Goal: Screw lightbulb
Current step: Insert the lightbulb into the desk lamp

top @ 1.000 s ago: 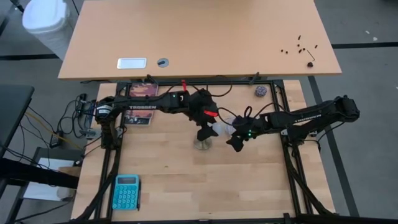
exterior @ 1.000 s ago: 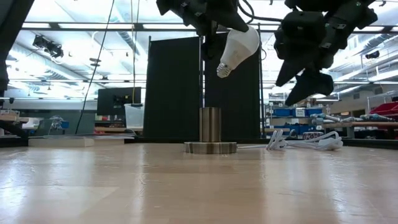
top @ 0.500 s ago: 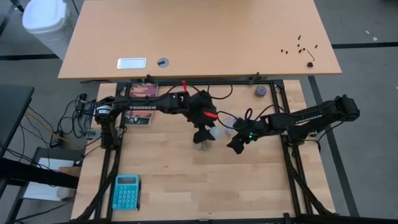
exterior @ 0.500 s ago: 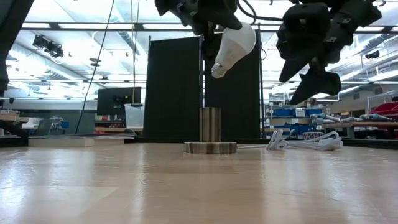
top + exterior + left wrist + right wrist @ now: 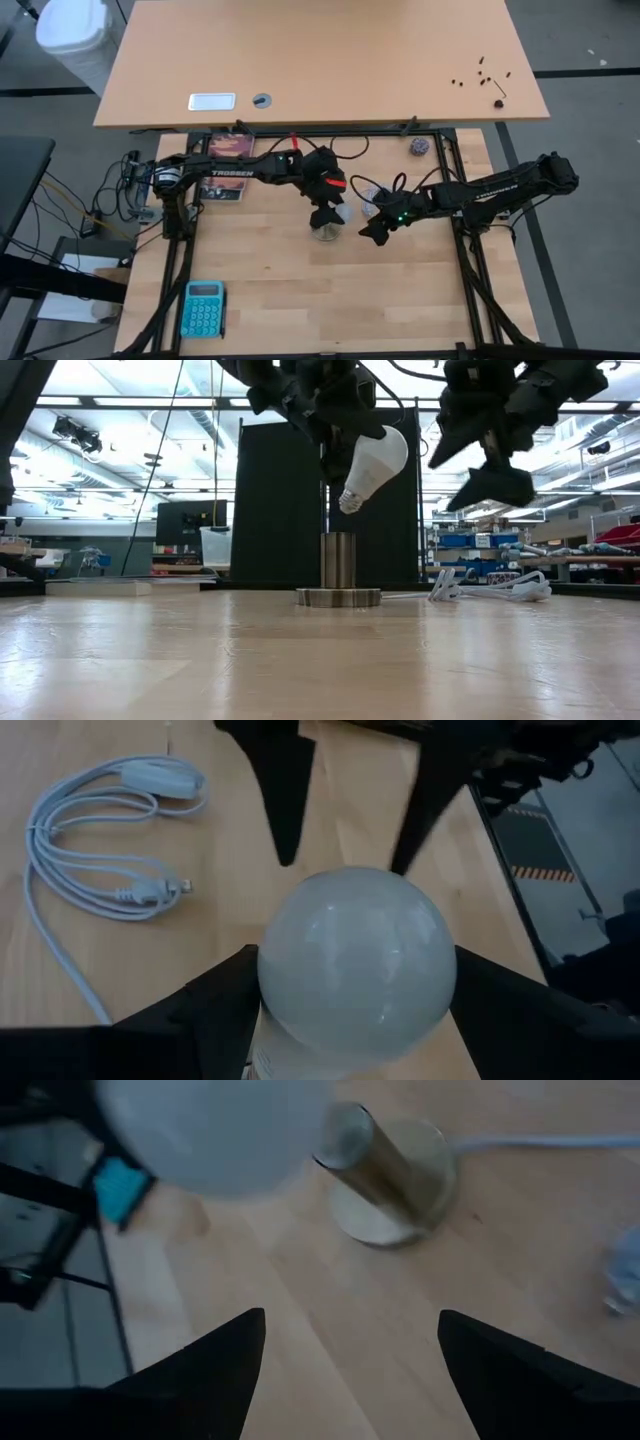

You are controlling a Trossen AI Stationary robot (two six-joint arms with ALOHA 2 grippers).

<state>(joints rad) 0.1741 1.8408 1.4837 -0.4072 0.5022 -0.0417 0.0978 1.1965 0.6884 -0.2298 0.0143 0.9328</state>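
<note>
Two dark arms, red accents, white lettering.

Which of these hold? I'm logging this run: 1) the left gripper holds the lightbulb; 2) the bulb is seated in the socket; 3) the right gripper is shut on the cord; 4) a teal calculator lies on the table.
1) True: the left gripper clamps the lightbulb.
2) False: it hangs tilted above the socket, not touching it.
3) False: the right gripper is open, empty; the cord lies on the table.
4) True: the calculator lies near the front left corner.
</note>
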